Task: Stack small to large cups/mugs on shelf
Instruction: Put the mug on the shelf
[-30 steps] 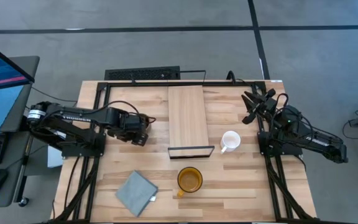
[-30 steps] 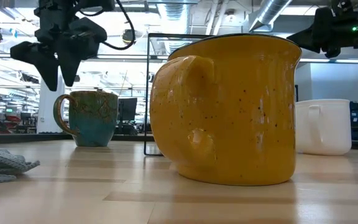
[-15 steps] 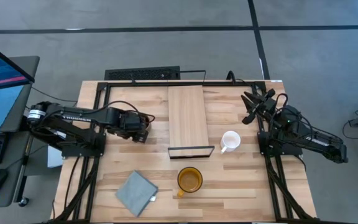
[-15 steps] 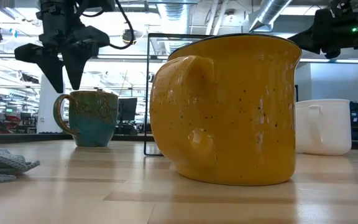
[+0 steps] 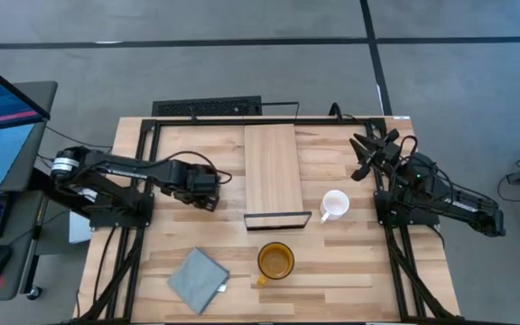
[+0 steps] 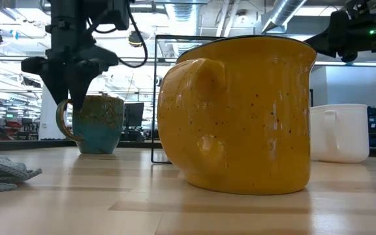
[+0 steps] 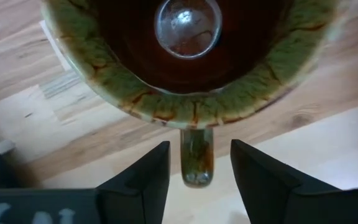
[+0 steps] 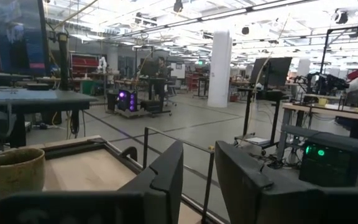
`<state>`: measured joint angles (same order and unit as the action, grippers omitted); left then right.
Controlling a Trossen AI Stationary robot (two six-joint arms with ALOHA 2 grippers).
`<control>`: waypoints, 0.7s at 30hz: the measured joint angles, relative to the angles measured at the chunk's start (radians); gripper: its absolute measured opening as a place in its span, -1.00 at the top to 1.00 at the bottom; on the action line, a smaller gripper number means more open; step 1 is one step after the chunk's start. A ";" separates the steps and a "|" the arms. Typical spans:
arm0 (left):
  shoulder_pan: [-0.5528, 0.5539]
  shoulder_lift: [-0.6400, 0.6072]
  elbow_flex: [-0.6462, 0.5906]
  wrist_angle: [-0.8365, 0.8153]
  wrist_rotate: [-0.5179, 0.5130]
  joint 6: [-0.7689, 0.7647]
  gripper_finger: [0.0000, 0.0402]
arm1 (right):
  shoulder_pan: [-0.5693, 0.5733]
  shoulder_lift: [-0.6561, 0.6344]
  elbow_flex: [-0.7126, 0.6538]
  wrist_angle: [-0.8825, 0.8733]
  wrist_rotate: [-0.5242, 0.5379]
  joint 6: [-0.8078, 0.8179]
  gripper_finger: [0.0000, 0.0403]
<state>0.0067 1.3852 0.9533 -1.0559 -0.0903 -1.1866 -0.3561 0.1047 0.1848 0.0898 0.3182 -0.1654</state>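
The left tool (image 6: 77, 81) hangs directly above the olive-green mug (image 6: 95, 123), with its fingers pointing down toward the rim. In the left wrist view the two dark fingers (image 7: 143, 180) stand apart on either side of the mug's handle (image 7: 196, 155); they straddle it with a visible gap on each side, so the tool is part open and grips nothing. In the high view the left tool (image 5: 204, 187) sits on the left half of the worktop (image 5: 350, 280), just beside the left long edge of the shelf (image 5: 271, 171); the arm hides the mug below it in that view.

The shelf lies lengthwise along the middle of the worktop, with its black wire frame (image 5: 278, 219) at the near end. The small white mug (image 5: 334, 205) stands on the worktop just beside the right edge of the shelf, near the wire frame. The yellow-orange mug (image 5: 275, 261) stands on the worktop in front of the wire frame, apart from the shelf. All three mugs are upright and none is on the shelf.

The right tool (image 5: 365, 153) is raised over the far right part of the worktop, well apart from the white mug. Its fingers (image 8: 160, 174) show a narrow gap and hold nothing.

A grey-blue cloth (image 5: 197, 279) lies at the near left of the worktop.
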 joint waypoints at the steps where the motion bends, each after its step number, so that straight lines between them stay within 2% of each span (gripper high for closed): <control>1: 0.000 0.009 0.000 0.000 -0.002 0.000 0.23 | 0.000 0.000 0.000 0.000 0.000 0.000 0.41; 21: 0.001 0.030 0.000 0.021 -0.001 0.024 0.78 | 0.000 0.000 0.000 -0.004 -0.002 0.000 0.41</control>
<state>0.0074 1.4147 0.9531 -1.0351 -0.0910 -1.1629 -0.3561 0.1051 0.1848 0.0858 0.3164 -0.1657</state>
